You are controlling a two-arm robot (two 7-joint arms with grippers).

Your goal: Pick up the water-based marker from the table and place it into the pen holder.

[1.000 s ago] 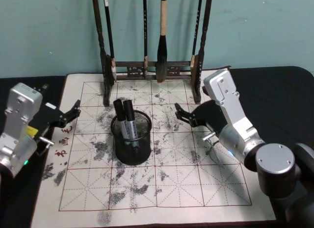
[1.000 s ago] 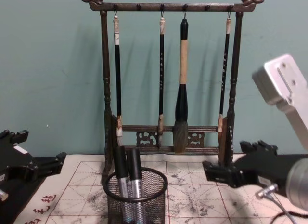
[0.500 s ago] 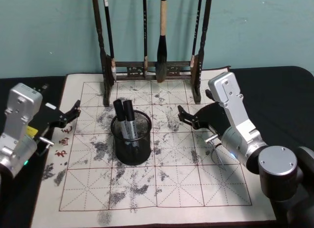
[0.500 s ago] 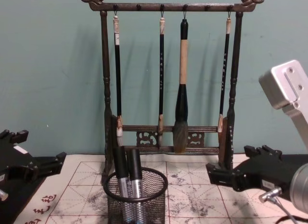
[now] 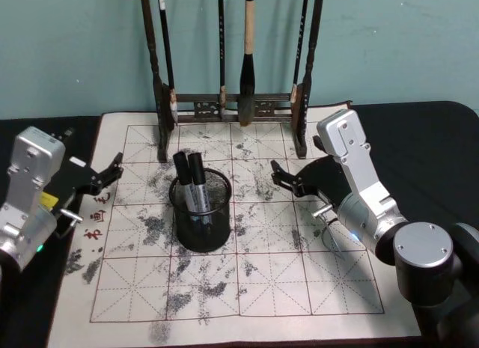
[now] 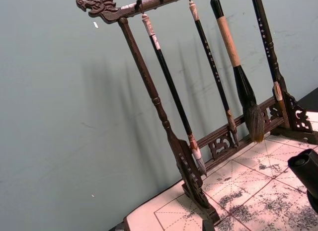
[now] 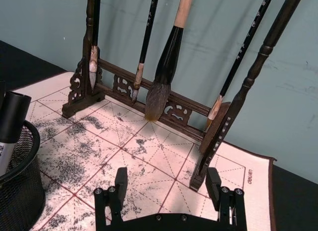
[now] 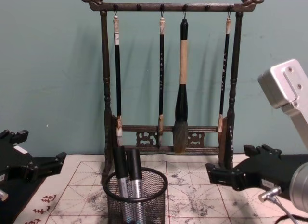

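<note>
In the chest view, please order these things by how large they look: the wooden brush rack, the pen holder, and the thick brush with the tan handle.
1. The wooden brush rack, spanning almost the full height of the view.
2. The thick brush hanging on the rack.
3. The pen holder; it is cut off at the bottom edge and stands nearer the camera, so its place against the brush is unsure.

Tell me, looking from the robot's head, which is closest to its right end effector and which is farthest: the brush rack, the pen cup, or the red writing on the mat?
From the right end effector:
1. Brush rack: its right foot stands just behind the end effector.
2. Pen cup: mid-mat, toward the robot's left, holding two markers.
3. Red writing: on the mat's far left edge, beside the left end effector.
</note>
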